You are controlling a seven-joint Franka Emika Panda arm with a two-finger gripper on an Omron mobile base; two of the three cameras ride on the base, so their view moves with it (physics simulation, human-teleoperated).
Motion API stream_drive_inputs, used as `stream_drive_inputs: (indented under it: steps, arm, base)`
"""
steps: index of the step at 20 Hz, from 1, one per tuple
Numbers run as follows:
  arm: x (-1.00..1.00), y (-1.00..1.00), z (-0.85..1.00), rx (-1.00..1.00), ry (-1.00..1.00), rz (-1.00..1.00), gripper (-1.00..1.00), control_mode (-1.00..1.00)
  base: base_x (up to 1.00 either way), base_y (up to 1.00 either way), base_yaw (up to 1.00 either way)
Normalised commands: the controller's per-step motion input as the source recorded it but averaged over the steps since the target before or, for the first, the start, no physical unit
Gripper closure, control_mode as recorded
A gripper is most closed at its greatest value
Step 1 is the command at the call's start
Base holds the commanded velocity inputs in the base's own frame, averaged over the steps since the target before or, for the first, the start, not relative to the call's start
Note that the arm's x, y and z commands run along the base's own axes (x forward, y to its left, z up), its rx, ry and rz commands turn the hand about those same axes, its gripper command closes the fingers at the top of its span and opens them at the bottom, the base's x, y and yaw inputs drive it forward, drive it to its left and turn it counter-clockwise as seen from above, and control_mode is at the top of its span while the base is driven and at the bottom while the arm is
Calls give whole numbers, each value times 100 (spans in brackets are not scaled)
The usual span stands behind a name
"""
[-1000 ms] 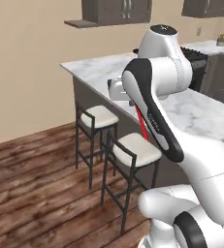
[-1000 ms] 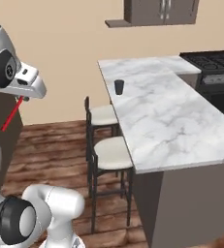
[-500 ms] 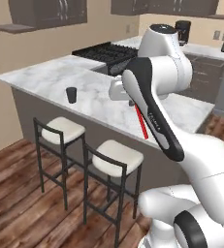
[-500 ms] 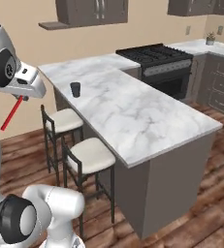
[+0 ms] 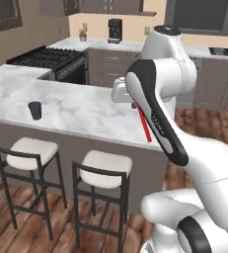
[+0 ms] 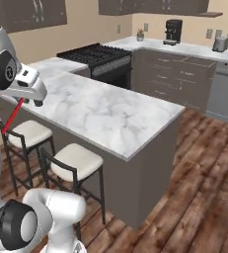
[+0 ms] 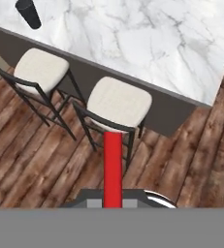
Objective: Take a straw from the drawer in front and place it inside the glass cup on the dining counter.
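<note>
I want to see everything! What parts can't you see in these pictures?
- Top of the straw: left base view, behind the arm.
- Gripper fingers: hand view, cut off at the bottom, where the straw rises.
- Inside the glass cup: left base view, too small and dark.
- Dining counter: hand view, cut by the edges.

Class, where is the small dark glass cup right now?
The small dark glass cup stands at the left of the white marble dining counter, above the left stool.

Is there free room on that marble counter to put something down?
Plenty: the dining counter is bare marble from the glass cup near its stool-side edge across to the far corner. Under that edge it is crowded with two stools.
</note>
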Motion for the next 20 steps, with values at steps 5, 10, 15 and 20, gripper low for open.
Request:
stream_drive_inputs:
  steps: [5, 10, 15, 20]
  arm:
    - [0, 0, 0, 0, 0, 0, 100, 100]
    - [0, 0, 0, 0, 0, 0, 100, 100]
    - [0, 0, 0, 0, 0, 0, 100, 100]
    - [0, 0, 0, 0, 0, 0, 100, 100]
  base:
    - [-3, 84, -51]
    - [-19, 87, -46]
    - [-22, 88, -44]
    - [-24, 91, -43]
